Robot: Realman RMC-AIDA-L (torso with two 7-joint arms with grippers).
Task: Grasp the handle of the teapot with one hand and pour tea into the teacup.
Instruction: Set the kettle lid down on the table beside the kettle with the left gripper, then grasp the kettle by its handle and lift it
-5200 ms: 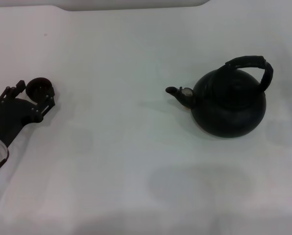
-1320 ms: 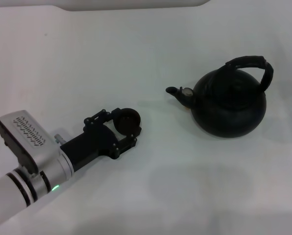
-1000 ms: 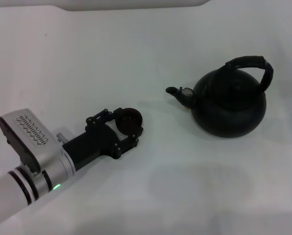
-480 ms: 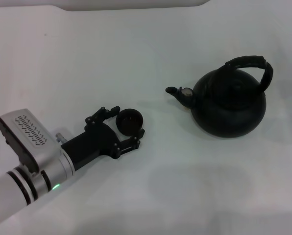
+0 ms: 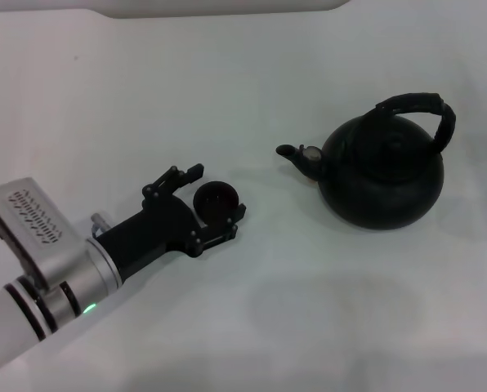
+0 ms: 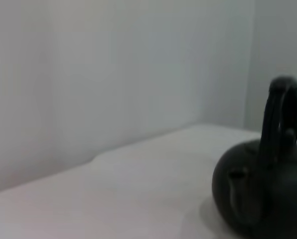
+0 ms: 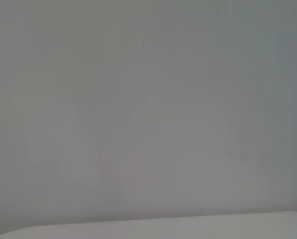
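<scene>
Left gripper (image 5: pixel 214 196): fingers spread around teacup (image 5: pixel 216 202), your grip released.
Teapot (image 5: pixel 382 171): spout faces cup, set for pouring.

The head camera looked forward and down from above, taking in the white tabletop (image 5: pixel 227 73), with the left gripper (image 5: pixel 208 202) at the lower left and the teapot (image 5: pixel 382 173) at the right. The left wrist camera sat low, near tabletop level, facing the same teapot (image 6: pixel 263 194) side-on at closer range, the only object both views shared. The right wrist camera faced a plain pale surface.
</scene>
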